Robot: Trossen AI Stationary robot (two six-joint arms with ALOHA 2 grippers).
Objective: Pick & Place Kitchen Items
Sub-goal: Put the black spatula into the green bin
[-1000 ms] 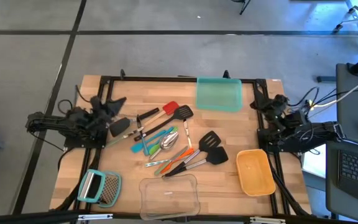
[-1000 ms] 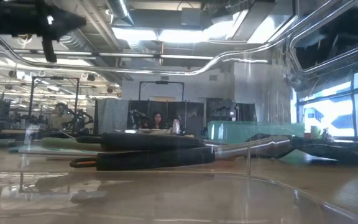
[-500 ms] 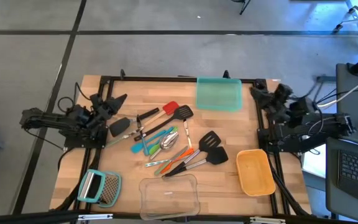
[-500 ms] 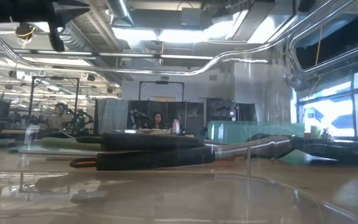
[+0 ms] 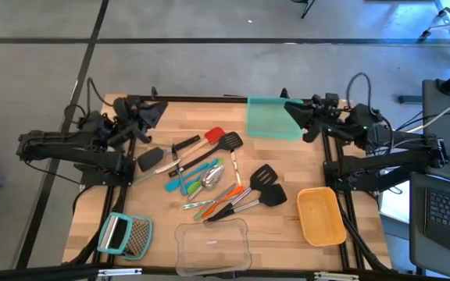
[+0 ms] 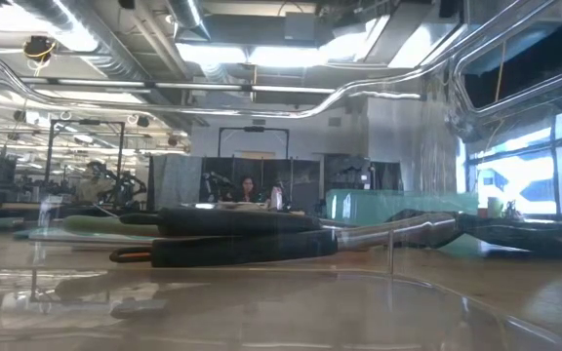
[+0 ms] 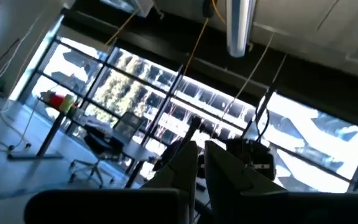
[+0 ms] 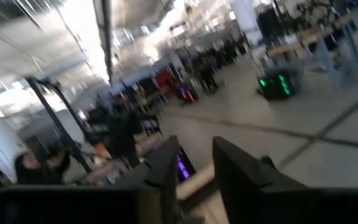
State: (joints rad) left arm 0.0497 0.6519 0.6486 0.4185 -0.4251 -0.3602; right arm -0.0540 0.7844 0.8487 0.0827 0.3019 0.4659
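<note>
The kitchen items (image 5: 213, 178) lie in a loose heap on the middle of the wooden table. Among them are a red spatula (image 5: 213, 134), black slotted spatulas (image 5: 266, 184), a silver spoon (image 5: 213, 176) and slim teal and orange tools. One black spatula (image 5: 150, 158) lies apart at the left. The low view shows their dark handles (image 6: 232, 239) lying flat. My left gripper (image 5: 156, 111) is raised over the table's far left, shut and empty (image 7: 201, 165). My right gripper (image 5: 291, 115) is raised over the right edge of the teal container (image 5: 268, 119), open and empty (image 8: 196, 165).
A teal container stands at the far middle, a yellow container (image 5: 320, 215) at the near right and a clear container (image 5: 213, 246) at the near edge. A flat grater with a teal handle (image 5: 123, 234) lies at the near left. Black frame rails run along both table sides.
Both arms have risen from beside the table's side rails. My left gripper has gone up and toward the far edge. My right gripper has swung up and toward the table's left, to the teal container's right edge. The items have not moved.
</note>
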